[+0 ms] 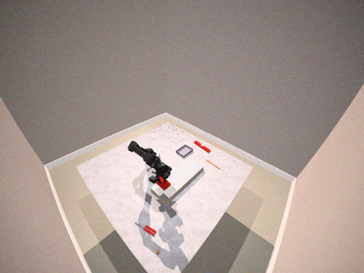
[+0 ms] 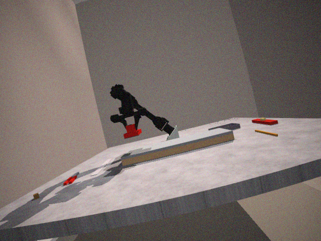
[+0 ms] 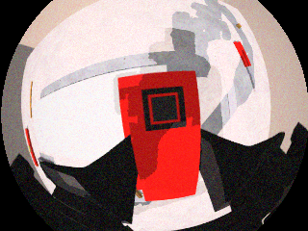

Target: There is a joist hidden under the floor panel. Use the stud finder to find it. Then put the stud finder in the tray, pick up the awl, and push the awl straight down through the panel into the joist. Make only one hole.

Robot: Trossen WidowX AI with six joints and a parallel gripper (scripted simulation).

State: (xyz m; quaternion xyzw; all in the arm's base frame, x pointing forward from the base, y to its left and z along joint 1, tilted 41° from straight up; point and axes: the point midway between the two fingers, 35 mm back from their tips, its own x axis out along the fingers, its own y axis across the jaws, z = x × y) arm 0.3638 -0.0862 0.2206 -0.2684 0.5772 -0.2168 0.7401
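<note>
My gripper (image 1: 161, 178) (image 2: 131, 127) (image 3: 164, 133) is shut on the red stud finder (image 1: 163, 185) (image 2: 132, 133) (image 3: 168, 180), holding it in the air above the near-left end of the floor panel (image 1: 187, 173) (image 2: 181, 146) (image 3: 77, 125). The stud finder's top shows a dark square with a red outline in the wrist view. A small brown piece, probably the awl's handle (image 1: 153, 172) (image 3: 140, 193), shows beside the arm; the rest is hidden. The shallow tray (image 1: 180, 154) lies beyond the panel's far end, with nothing visible in it.
Red-handled pliers (image 1: 149, 231) (image 2: 69, 180) (image 3: 242, 54) and a small brown block (image 1: 157, 251) (image 2: 36, 196) (image 3: 239, 25) lie toward the near side. A red level (image 1: 202, 147) (image 2: 265, 121) and an orange stick (image 1: 212, 164) (image 2: 266, 133) lie past the panel's far end.
</note>
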